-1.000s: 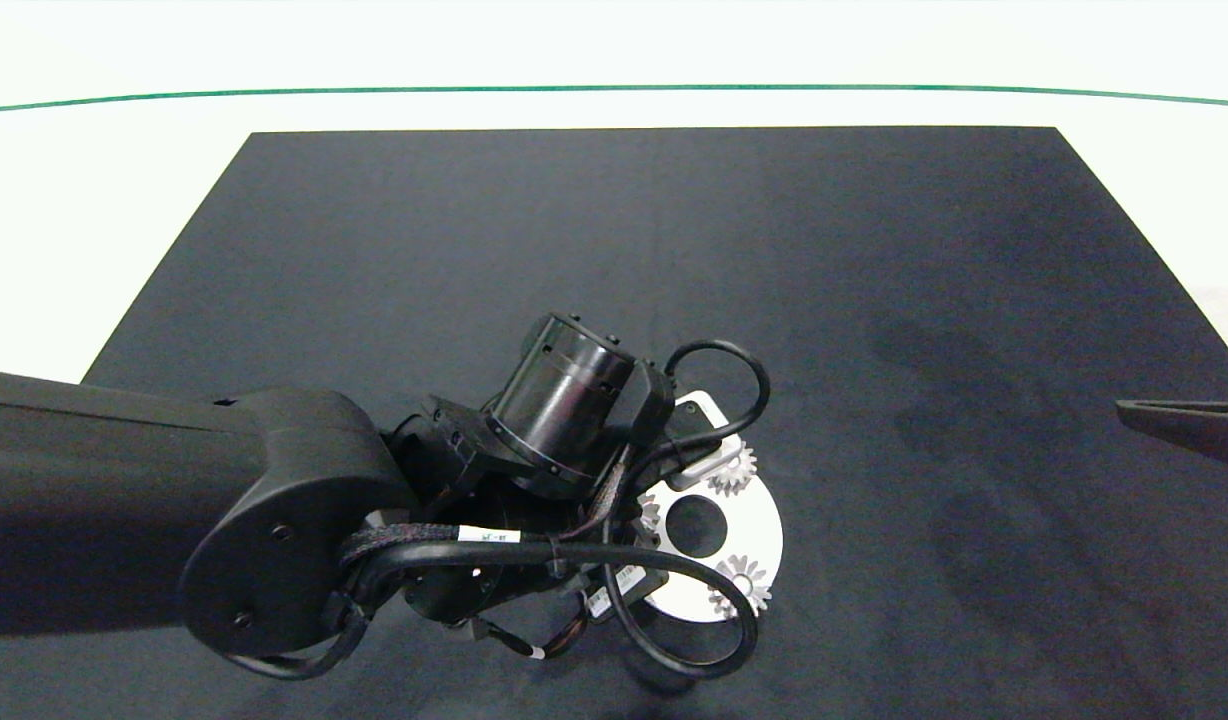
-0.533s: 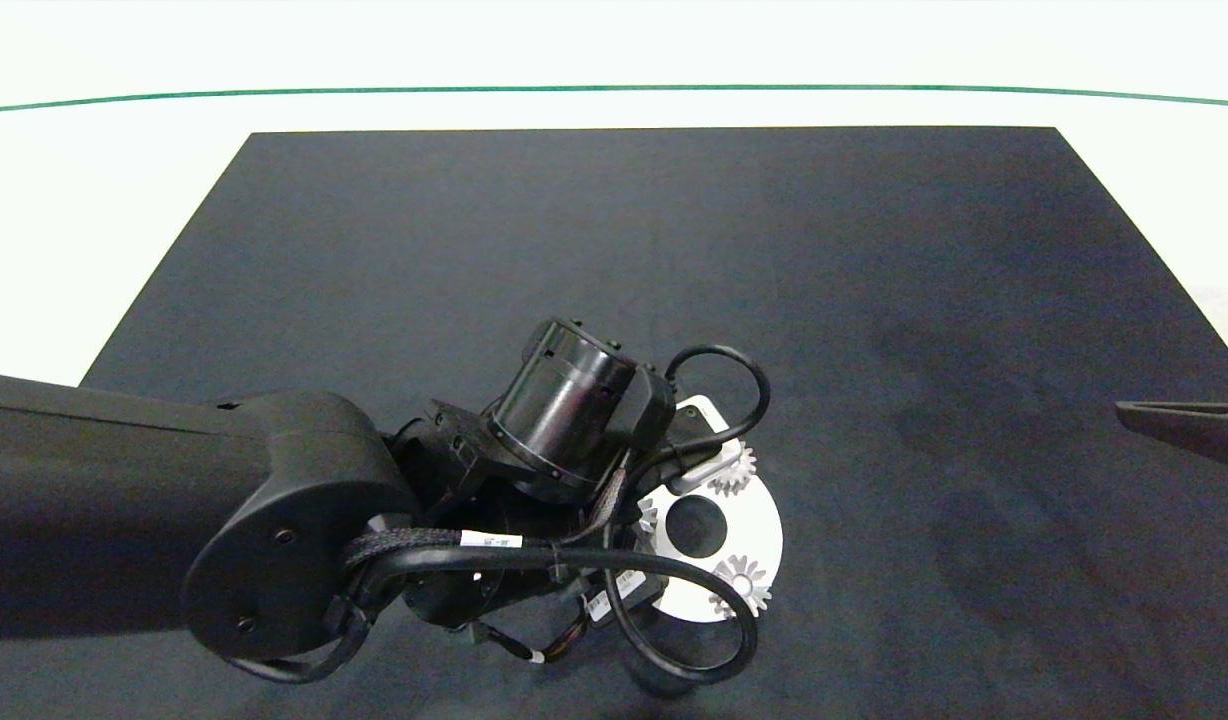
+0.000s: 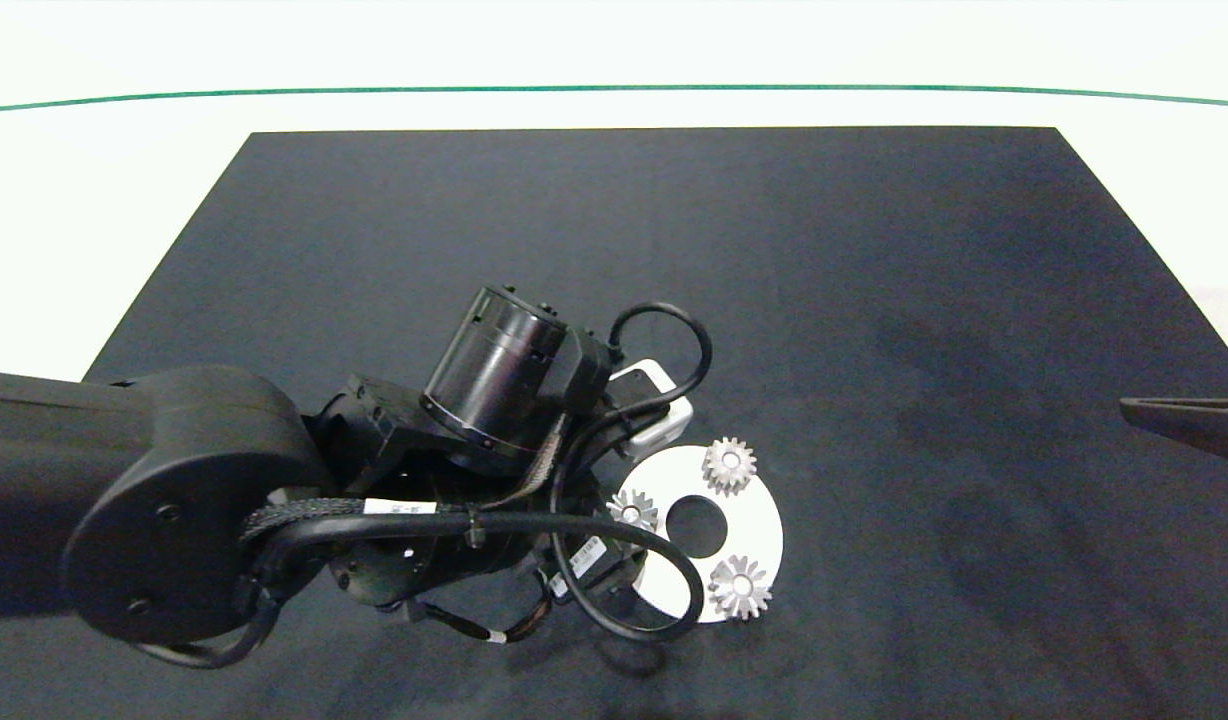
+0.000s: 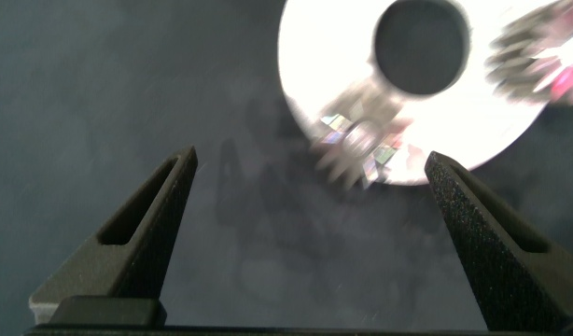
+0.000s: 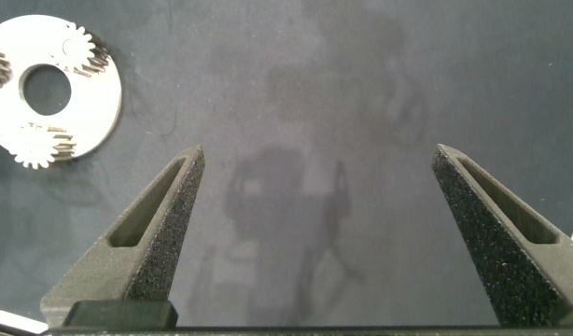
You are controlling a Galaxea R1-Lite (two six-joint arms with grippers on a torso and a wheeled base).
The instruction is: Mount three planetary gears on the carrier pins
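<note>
Seemingly all three gears [image 3: 729, 465] sit on the disc [image 3: 759, 515], pins hidden beneath them, just beside the left gripper [image 4: 310, 177], spread wide and empty above the mat, while the right gripper [image 5: 314, 177], likewise agape, idles well apart.

left arm [image 3: 274, 500] overhangs disc's [image 3: 764, 530] left edge | right side open
</note>
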